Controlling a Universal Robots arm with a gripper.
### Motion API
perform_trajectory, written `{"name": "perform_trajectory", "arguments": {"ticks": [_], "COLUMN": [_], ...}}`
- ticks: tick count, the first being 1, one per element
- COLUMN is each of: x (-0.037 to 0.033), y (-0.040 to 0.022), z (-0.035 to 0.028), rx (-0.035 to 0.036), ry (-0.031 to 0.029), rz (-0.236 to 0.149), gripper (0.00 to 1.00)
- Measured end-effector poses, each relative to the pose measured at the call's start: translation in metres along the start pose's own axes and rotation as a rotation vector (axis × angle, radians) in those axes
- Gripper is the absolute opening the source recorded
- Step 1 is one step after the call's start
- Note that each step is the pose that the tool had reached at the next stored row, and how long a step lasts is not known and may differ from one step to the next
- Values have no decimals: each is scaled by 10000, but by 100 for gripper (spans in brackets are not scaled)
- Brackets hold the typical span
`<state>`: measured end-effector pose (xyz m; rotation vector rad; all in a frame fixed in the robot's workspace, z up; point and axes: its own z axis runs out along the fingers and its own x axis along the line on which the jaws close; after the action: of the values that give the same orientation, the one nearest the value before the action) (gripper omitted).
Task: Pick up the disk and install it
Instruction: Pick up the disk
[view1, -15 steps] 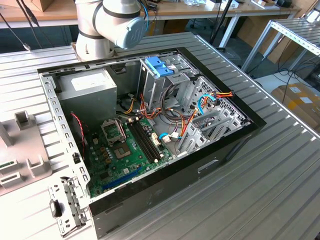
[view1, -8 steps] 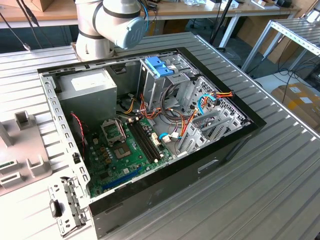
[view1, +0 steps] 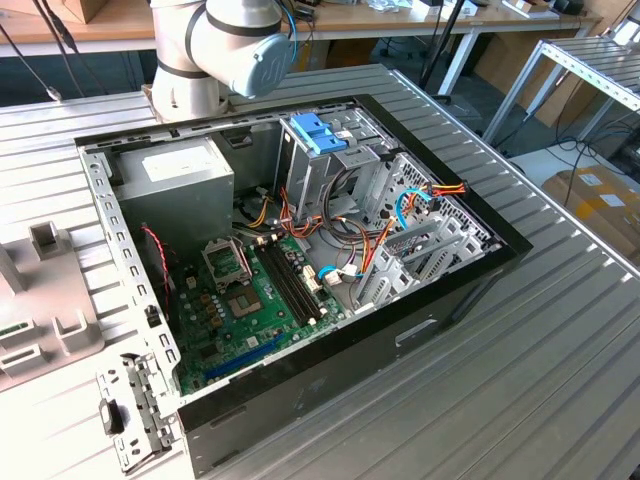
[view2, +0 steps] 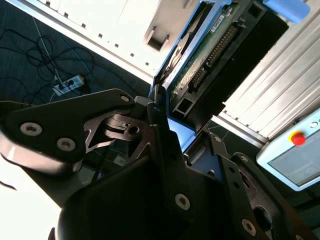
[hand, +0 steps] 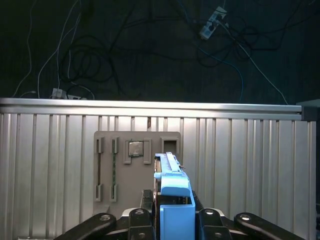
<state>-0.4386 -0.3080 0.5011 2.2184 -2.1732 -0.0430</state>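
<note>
My gripper (hand: 174, 212) is shut on the disk (hand: 172, 185), held edge-on with its blue plastic side rail between the dark fingers (hand: 144, 205). In the second wrist view the disk (view2: 212, 52) shows its green circuit board and connector row, and it sticks out beyond the gripper (view2: 187, 135). The disk hangs in the air above the ribbed metal table (hand: 250, 165). In the exterior view the open computer case (view1: 480, 265) lies on the table, with a drive cage topped by a light-blue latch (view1: 318, 130) at its back.
Inside the case sit a grey power supply (view1: 175, 180), a green motherboard (view1: 245, 305) and bundles of cables. A grey parts fixture (hand: 135, 165) lies on the table below the gripper. The arm's base (view1: 215, 50) stands behind the case. A box with a red button (view2: 297, 138) is nearby.
</note>
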Motion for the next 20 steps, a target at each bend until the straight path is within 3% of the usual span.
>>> {"name": "perform_trajectory", "arguments": {"ticks": [20], "x": [2], "y": [-89], "z": [-4], "rx": [-1], "ry": [0], "rz": [0], "gripper": [37]}}
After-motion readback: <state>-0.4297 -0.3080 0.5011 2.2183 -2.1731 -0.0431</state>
